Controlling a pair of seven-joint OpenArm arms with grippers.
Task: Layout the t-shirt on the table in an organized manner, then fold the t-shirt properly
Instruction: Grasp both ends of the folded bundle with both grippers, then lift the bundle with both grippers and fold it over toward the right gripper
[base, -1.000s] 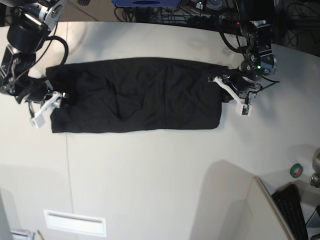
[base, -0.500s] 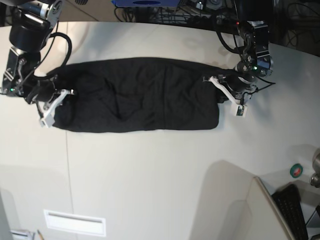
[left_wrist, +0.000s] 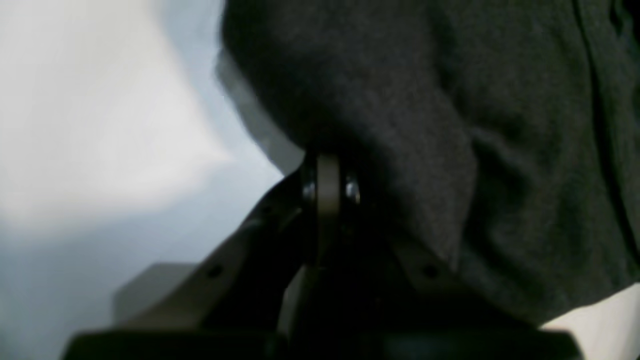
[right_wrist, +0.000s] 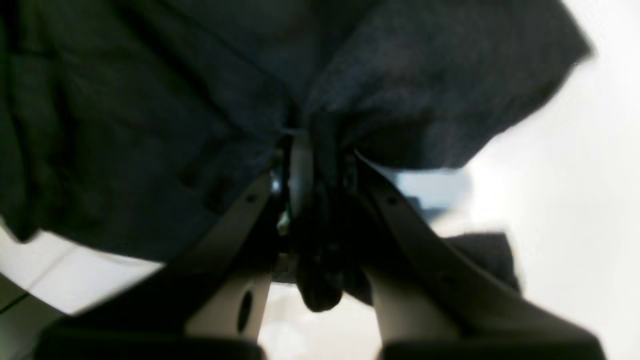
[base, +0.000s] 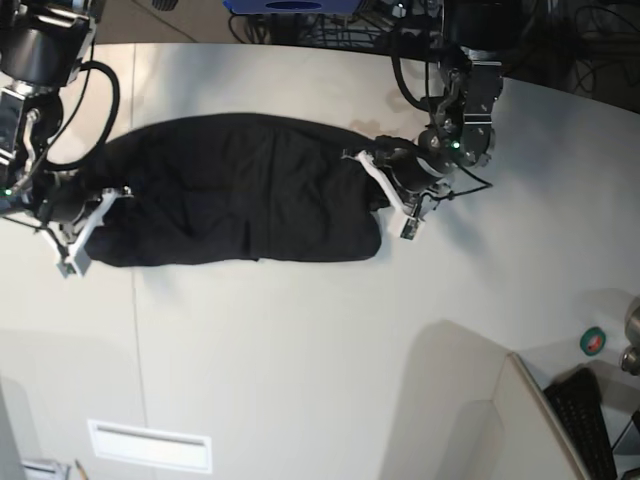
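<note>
At the middle of the left wrist view, the left arm's fingers (left_wrist: 327, 200) are pressed fully together with a fold of the black t-shirt (left_wrist: 450, 125) pinched between them; the cloth bulges up and to the right of the tips, filling the upper right of that frame, while pale, blurred bench (left_wrist: 100, 125) fills the left side

Near the centre of the right wrist view, the right arm's fingers (right_wrist: 312, 165) are nearly closed, clamped on a bunched edge of the same t-shirt (right_wrist: 150, 100); dark cloth spreads across the top and left of that frame, a small tuft hangs down between the two pale finger arms, and bright bench (right_wrist: 575, 200) shows at the right

From the base view, the left fingers (base: 385, 180) sit right of centre in the upper half, at the shirt's right end, which is gathered and rounded there. The right fingers (base: 85, 215) sit at the far left edge, gripping the shirt's left end. Between them the t-shirt (base: 240, 200) lies as a long dark band across the upper half of the off-white bench (base: 300, 360), creased, with no print showing

Lower left of the base view holds a small white rectangular plate (base: 150, 445) lying on the bench, well apart from the shirt. At the lower right a green roll of tape (base: 593, 341) sits near a black keyboard (base: 585, 420)
</note>
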